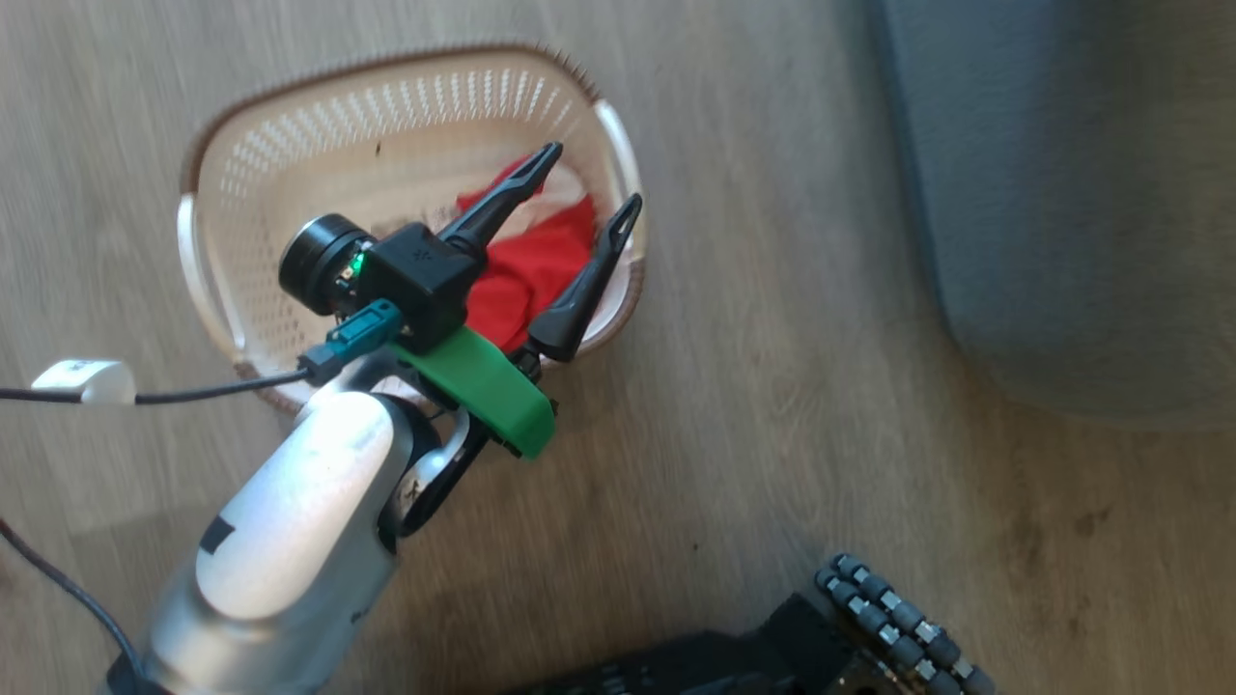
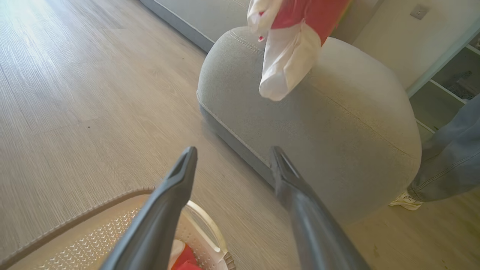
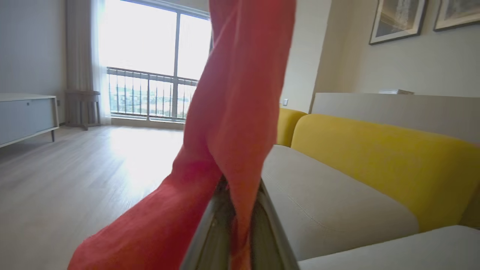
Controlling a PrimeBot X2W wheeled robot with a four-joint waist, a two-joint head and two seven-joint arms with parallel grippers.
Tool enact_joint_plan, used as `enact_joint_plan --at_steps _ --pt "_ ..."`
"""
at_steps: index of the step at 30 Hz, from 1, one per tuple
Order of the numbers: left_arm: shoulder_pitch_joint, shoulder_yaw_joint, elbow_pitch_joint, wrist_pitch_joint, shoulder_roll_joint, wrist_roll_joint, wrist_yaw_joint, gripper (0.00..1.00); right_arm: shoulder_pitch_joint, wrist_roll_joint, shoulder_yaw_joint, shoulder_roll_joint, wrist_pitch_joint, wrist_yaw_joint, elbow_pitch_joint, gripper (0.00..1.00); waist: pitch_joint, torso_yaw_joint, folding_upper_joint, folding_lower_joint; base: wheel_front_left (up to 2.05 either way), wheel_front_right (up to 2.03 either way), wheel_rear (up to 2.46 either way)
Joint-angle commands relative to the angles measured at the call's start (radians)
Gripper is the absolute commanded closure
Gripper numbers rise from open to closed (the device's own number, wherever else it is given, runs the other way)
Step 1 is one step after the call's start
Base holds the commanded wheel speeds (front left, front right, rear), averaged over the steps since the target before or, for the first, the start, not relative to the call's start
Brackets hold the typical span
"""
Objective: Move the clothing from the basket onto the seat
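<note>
head overhead, basket [image 1: 290,164] shared with left wrist

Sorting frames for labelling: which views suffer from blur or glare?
Head view: floor streaked with motion blur, basket softened. Left wrist view: sun glare washes the upper-left floor; hanging clothing slightly smeared. Right wrist view: window blown out white, the red clothing close to the lens and blurred.

Found the basket [image 1: 319,145] on the floor [image 1: 772,405], left of the seat [image 1: 1062,193] and apart from it. Saw some clothing [image 1: 541,261] lying inside, at the basket's right end, under the spread left claw [image 1: 591,176]. Noted a garment [image 2: 288,56] hanging above the seat, pinched in the right claw [image 3: 232,232]. Spotted back cushions [image 3: 375,161] behind the seat, and a person's leg [image 2: 450,161] beside its far end.
</note>
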Motion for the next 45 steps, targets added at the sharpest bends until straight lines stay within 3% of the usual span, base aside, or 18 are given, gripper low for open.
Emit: enact_joint_plan --at_steps 1,6,11,15,19,23,26,27,28,33,39,45 --pt "-0.018 0.028 -0.035 -0.009 0.013 0.004 -0.001 0.00 -0.019 0.000 -0.016 -0.035 0.010 0.000 -0.027 1.00 0.051 0.043 0.0001 -0.0003 0.00 0.00 0.00" --pt "0.002 0.044 -0.042 -0.034 -0.003 -0.018 0.018 0.00 -0.200 -0.086 -0.174 -0.161 0.118 0.000 0.050 1.00 0.083 0.088 0.0001 -0.0003 0.00 0.00 0.00" --pt "0.038 0.058 -0.051 -0.048 -0.002 -0.039 0.035 0.00 -0.230 -0.167 -0.283 -0.194 0.152 0.000 0.104 1.00 0.106 0.107 0.0001 -0.0003 0.00 0.00 0.00" --pt "0.064 0.066 -0.065 -0.043 0.015 -0.041 0.052 0.00 -0.151 -0.250 -0.392 -0.162 0.130 0.000 0.188 1.00 0.124 0.108 0.0001 -0.0003 0.00 0.00 0.00" --pt "0.098 0.076 -0.090 -0.031 0.038 -0.040 0.078 0.00 -0.074 -0.432 -0.607 -0.098 0.101 0.000 0.280 1.00 0.140 0.110 0.0001 -0.0003 0.00 0.00 0.00" --pt "0.139 0.089 -0.117 -0.018 0.067 -0.042 0.101 0.00 -0.091 -0.595 -0.786 -0.011 0.048 0.000 0.295 1.00 0.145 0.106 0.0001 -0.0003 0.00 0.00 0.00" --pt "0.162 0.094 -0.132 -0.014 0.079 -0.048 0.111 0.00 -0.113 -0.676 -0.840 0.031 0.007 0.000 0.313 0.65 0.130 0.101 0.0001 -0.0003 0.00 0.00 0.00" --pt "0.165 0.095 -0.135 -0.014 0.080 -0.049 0.113 0.00 -0.115 -0.697 -0.850 0.038 -0.006 0.000 0.321 0.27 0.124 0.099 0.0001 -0.0003 0.00 0.00 0.00" --pt "0.168 0.096 -0.137 -0.013 0.081 -0.051 0.115 0.00 -0.115 -0.716 -0.859 0.044 -0.014 0.000 0.333 0.00 0.114 0.097 0.0001 -0.0003 0.00 0.00 0.00" --pt "0.167 0.099 -0.137 -0.019 0.071 -0.064 0.118 0.00 -0.093 -0.776 -0.828 0.056 -0.036 0.000 0.408 0.00 0.065 0.080 0.0001 -0.0003 0.00 0.00 0.00" --pt "0.172 0.117 -0.086 -0.057 0.052 -0.098 0.111 0.00 0.029 -0.768 -0.633 0.087 -0.111 0.000 0.517 0.00 -0.039 0.055 0.0001 -0.0003 0.00 0.00 0.00" --pt "0.199 0.143 -0.026 -0.097 0.033 -0.136 0.107 0.00 0.142 -0.683 -0.473 0.173 -0.148 0.000 0.507 0.00 -0.165 0.055 0.0001 -0.0003 0.00 0.00 0.00"
